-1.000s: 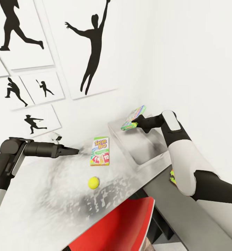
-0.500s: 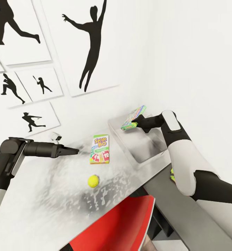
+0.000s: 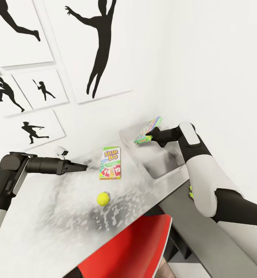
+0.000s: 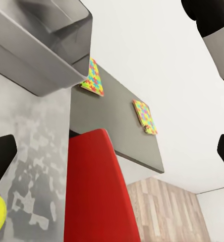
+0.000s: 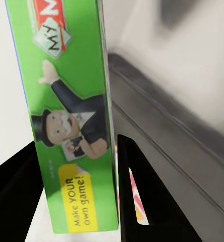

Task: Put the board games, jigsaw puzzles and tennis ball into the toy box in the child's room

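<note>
A green printed board-game box [image 3: 147, 130] is clamped by the right gripper [image 3: 150, 135] above the shallow grey toy tray [image 3: 159, 164], while the left gripper [image 3: 82, 167], fingers apart, is held at nine o'clock from the flat Skip-Bo box [image 3: 110, 163].

Green board game [image 3: 147, 130] tilted above grey toy box [image 3: 159, 164]; Skip-Bo box [image 3: 110, 163], tennis ball [image 3: 103, 199] on table [image 3: 47, 224].

a card game box [image 3: 110, 163] lying on the table [image 3: 47, 216] reads "skip-bo" and "12". a green game box [image 5: 66, 116] reads "make your own game!" and a partial "my m".
</note>
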